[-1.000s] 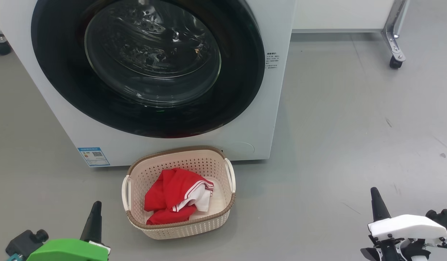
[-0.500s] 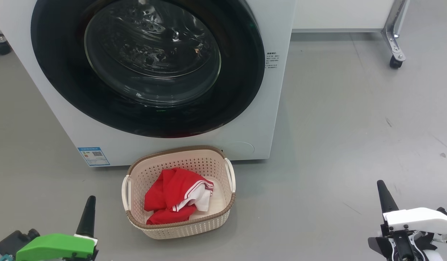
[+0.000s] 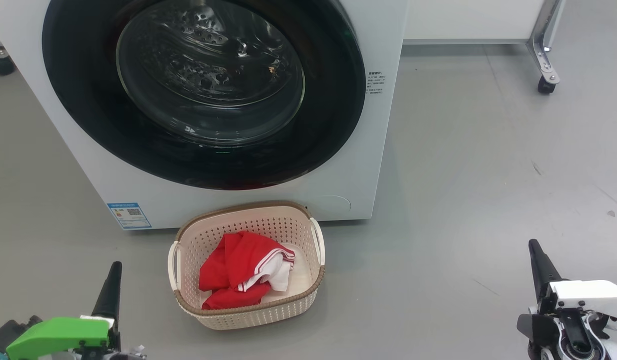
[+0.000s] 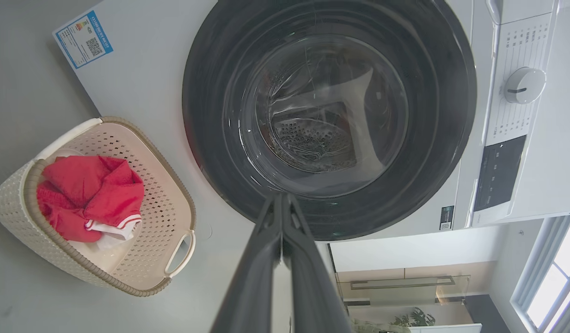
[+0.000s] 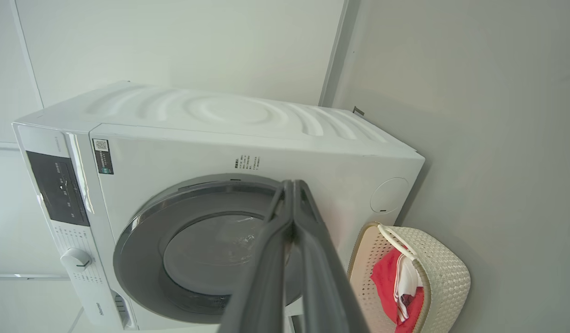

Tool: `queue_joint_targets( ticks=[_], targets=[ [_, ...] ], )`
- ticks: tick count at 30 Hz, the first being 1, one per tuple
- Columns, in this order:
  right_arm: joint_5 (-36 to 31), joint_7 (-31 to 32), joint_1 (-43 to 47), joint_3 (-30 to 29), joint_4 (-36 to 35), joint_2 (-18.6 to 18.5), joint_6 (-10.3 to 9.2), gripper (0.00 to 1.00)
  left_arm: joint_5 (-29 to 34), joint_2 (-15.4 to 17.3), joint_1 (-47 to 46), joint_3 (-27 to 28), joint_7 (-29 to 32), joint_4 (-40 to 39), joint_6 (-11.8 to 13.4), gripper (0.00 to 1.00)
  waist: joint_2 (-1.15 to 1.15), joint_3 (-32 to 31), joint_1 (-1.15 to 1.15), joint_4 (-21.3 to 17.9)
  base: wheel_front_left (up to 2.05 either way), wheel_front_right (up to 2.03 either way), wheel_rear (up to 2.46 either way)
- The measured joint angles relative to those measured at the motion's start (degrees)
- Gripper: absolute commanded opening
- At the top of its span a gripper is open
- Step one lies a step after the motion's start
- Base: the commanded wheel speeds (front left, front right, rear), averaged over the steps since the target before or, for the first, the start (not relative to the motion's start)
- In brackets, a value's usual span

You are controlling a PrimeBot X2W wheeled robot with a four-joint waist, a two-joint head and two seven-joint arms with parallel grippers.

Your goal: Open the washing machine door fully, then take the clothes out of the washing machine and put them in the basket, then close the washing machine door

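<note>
Grey floor (image 3: 488, 175) open beside washing machine (image 3: 383, 125); basket (image 3: 248, 206) at its front; left gripper (image 3: 113, 272), right gripper (image 3: 536, 252) clenched

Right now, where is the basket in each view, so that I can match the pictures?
Head view: basket at lower centre, just before the washer.
Left wrist view: basket at lower left.
Right wrist view: basket in the lower right corner.
Shared landmark: the round door, above the basket in the head view, right of it in the left wrist view, left of it in the right wrist view.
</note>
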Motion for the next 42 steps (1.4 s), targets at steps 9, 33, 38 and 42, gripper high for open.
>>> queue_joint_targets(
  ticks=[9,33,38,42],
  targets=[
    [5.31,0.90,-1.08,-1.25,0.43,-0.40,0.96,0.00,-5.57,0.00,-1.20,1.21,0.77,1.20,-0.70,0.00,0.00,0.02,0.00,0.00,0.00,0.00,0.00],
    [5.31,1.32,-1.77,-1.42,1.26,-0.41,1.01,0.00,-5.58,0.00,-1.46,1.30,0.94,1.85,-1.08,0.00,0.00,-0.02,0.00,-0.01,0.00,0.00,0.00],
    [5.31,1.33,-1.78,-1.46,1.34,-0.41,1.01,0.00,-5.58,-0.01,-1.48,1.33,0.94,1.99,-1.16,0.00,0.00,-0.02,0.00,-0.01,0.00,0.00,0.00],
    [5.31,1.33,-1.79,-1.51,1.37,-0.41,1.01,0.00,-5.58,-0.01,-1.49,1.35,0.94,2.12,-1.16,0.00,0.00,-0.03,0.00,-0.01,0.00,0.00,0.00]
  ],
)
